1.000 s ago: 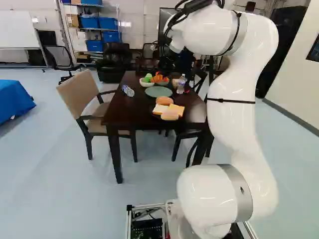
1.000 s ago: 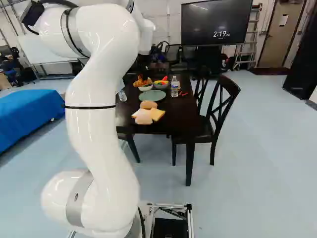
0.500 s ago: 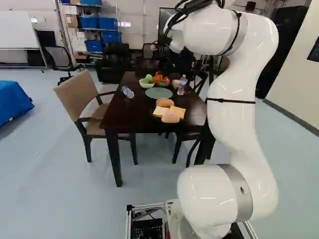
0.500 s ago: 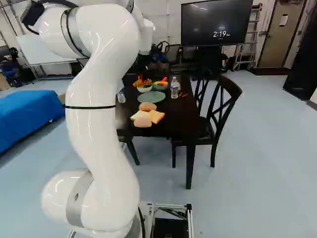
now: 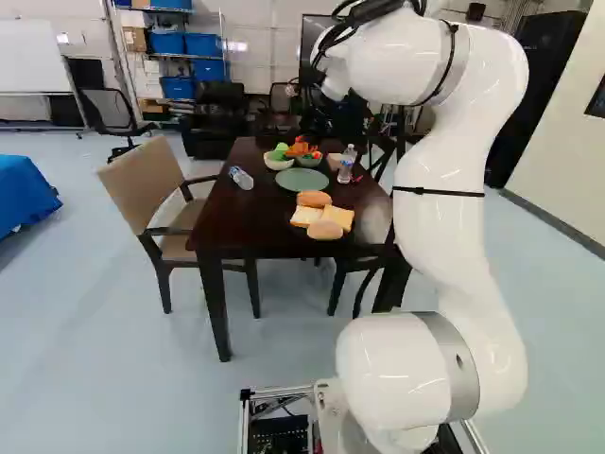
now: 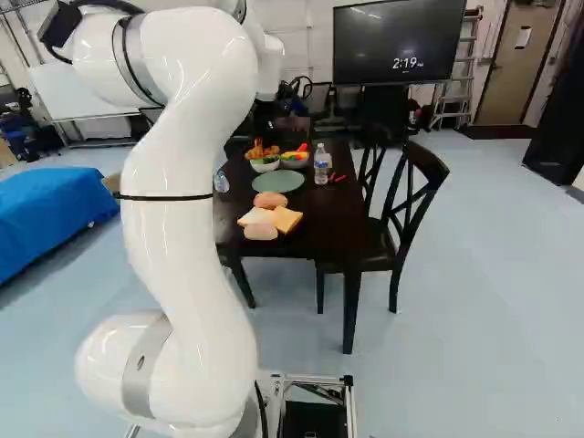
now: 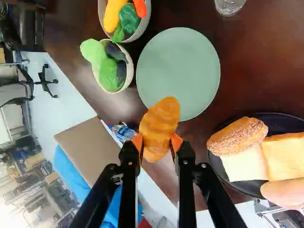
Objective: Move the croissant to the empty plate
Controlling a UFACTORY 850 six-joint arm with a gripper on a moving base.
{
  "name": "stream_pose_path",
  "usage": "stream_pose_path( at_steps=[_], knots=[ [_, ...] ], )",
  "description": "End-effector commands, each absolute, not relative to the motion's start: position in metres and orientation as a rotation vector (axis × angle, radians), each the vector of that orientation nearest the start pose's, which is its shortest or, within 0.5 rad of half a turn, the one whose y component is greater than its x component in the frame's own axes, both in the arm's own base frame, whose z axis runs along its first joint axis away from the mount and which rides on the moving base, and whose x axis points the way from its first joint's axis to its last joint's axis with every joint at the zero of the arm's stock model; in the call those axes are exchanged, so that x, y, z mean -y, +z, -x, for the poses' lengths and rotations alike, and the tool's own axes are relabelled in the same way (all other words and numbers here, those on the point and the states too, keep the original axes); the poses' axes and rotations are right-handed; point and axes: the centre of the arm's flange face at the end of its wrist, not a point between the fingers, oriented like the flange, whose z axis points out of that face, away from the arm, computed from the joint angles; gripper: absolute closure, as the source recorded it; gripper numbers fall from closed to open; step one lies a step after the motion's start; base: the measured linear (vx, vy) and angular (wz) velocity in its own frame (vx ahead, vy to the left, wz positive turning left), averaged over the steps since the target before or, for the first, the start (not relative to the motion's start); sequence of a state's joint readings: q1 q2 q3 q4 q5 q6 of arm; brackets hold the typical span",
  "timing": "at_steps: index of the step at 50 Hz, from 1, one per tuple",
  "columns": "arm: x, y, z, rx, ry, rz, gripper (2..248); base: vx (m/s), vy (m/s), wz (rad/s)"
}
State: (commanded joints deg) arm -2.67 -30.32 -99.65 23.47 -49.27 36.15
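- Golden croissant (image 7: 162, 122) is pinched in the pincer (image 7: 157, 143), held aloft, off the green plate (image 7: 178, 71).
- If released too early, it could be dropped onto the worktop (image 7: 259, 61).
- Being gripped nearer one end, it could be twisted loose.

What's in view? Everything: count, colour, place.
Croissant: one, golden, in gripper
Empty plate: one, green, on table
Dark plate: one, black, on table
Bread slices: two, pale yellow, on dark plate
Rolls: two, brown, on dark plate
Vegetable bowls: two, pale, on table
Bottles: two, clear, on table
Table: one, dark brown, ahead
Armchair: one, tan, at table
Dark chairs: several, black, at table
Cloth: one, blue, left in base views
Screen: one, black, background
Bins: several, blue, on shelving
Arm: one, white, foreground
Gripper: one, black, orange pads, around croissant
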Motion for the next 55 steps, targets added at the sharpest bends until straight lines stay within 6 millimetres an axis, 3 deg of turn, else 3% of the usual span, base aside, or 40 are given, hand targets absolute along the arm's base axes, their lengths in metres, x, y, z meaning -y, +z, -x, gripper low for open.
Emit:
stream_pose_path(
  at_steps=[46, 55],
  knots=[
    [0.0046, 0.6114, -0.6818, -1.159, -0.313, 2.424, 158, 0.02, 0.0, -0.002],
    [0.005, 0.6039, -0.6848, -1.165, -0.309, 2.425, 158, 0.0, 0.0, 0.0]
  ],
)
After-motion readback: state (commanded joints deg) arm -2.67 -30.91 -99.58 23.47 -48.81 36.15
